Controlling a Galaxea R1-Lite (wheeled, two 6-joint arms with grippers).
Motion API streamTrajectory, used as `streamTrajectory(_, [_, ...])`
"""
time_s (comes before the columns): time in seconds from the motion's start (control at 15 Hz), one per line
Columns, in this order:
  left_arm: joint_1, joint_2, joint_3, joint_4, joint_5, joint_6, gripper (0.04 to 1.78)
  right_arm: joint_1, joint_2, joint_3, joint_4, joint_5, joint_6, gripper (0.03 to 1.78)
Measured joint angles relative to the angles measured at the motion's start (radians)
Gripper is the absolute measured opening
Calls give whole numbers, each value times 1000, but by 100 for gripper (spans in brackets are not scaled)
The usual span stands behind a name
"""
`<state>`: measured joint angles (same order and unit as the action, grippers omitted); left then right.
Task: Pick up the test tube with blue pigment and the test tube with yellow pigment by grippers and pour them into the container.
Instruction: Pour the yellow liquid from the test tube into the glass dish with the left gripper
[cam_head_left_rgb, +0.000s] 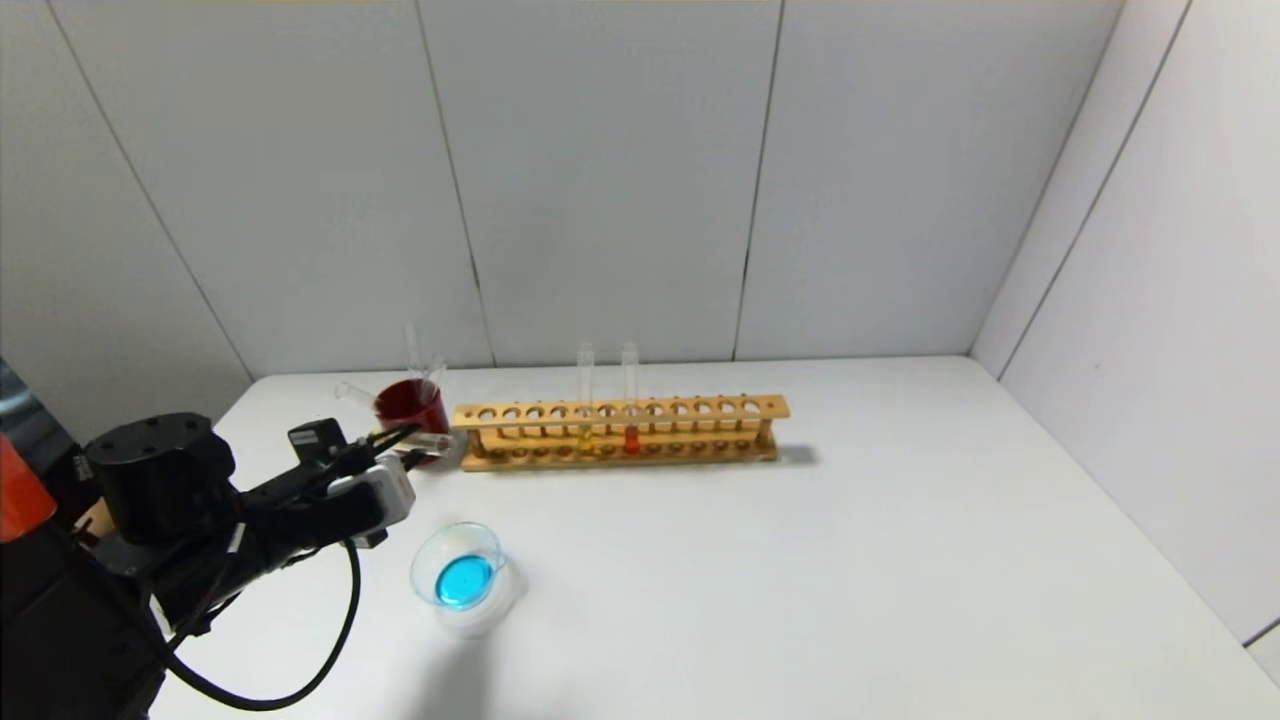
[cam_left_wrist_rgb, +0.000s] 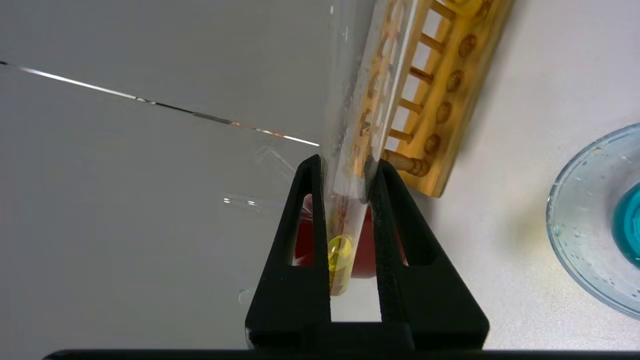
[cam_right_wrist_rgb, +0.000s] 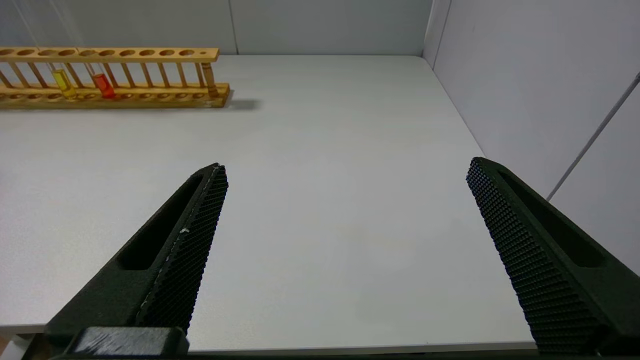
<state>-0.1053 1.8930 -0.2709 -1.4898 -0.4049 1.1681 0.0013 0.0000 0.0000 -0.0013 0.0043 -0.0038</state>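
My left gripper (cam_head_left_rgb: 408, 436) (cam_left_wrist_rgb: 345, 162) is shut on the test tube with yellow pigment (cam_left_wrist_rgb: 350, 100), which lies nearly level, left of the rack and in front of the red cup. A little yellow liquid (cam_left_wrist_rgb: 340, 255) sits at its round end between my fingers. The container (cam_head_left_rgb: 452, 530) (cam_left_wrist_rgb: 580, 210), a clear glass dish holding blue liquid, stands on the table just in front of this gripper. The test tube with blue pigment is out of view. My right gripper (cam_right_wrist_rgb: 345, 170) is open over bare table at the right, holding nothing.
A wooden rack (cam_head_left_rgb: 620, 412) (cam_right_wrist_rgb: 110, 52) stands at the back with one yellow tube (cam_head_left_rgb: 585, 440) and one red-orange tube (cam_head_left_rgb: 631, 438). A dark red cup (cam_head_left_rgb: 410, 405) with empty clear tubes is at the rack's left end. White walls close the back and right.
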Motion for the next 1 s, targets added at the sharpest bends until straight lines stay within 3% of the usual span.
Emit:
streamTrajectory(0.27, [-62,-7,8,10,13,-2,31,0,0,0,0,0,0,175])
streamTrajectory(1.0, [-73,-47,66,7,-36,103,31,0,0,0,0,0,0,175])
